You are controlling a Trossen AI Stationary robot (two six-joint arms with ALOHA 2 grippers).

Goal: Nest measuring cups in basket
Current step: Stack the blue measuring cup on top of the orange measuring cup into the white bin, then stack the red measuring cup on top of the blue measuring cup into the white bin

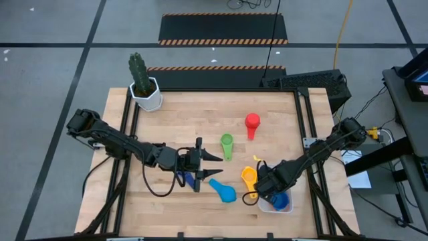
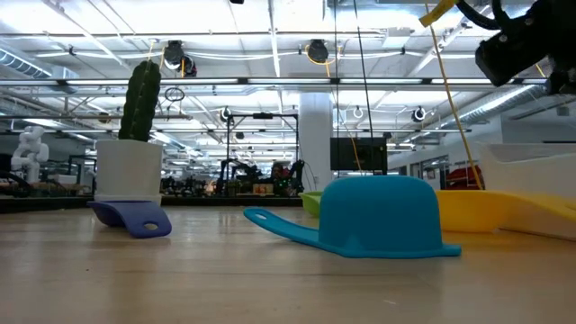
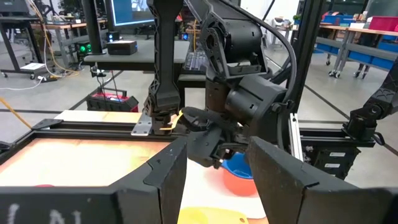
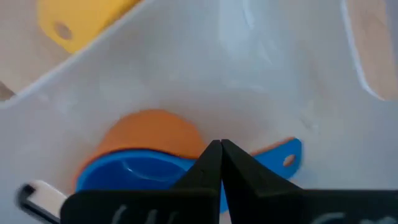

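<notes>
The white basket [image 1: 269, 205] stands at the table's near right and holds a blue cup [image 4: 134, 174] nested in an orange cup [image 4: 152, 127]. My right gripper [image 4: 221, 149] is shut, pointing down over them. My left gripper [image 1: 215, 157] is open and level above mid-table, with nothing between its fingers. A dark blue cup [image 1: 189, 178] lies below it. A light blue cup [image 2: 382, 216] rests upside down on its rim. The yellow cup [image 1: 249, 175], green cup [image 1: 227, 142] and red cup [image 1: 252, 122] lie on the table. My right gripper's shut fingertips stand over the blue cup where its handle [image 4: 283, 155] joins the bowl, pointing down from above. The fingers hide that spot, so I cannot tell whether they touch the cup.
A white pot with a cactus [image 1: 146, 90] stands at the table's far left corner. Dark frame rails [image 1: 304, 127] run along the table's left and right sides. Bare wood lies between the left rail and the cups.
</notes>
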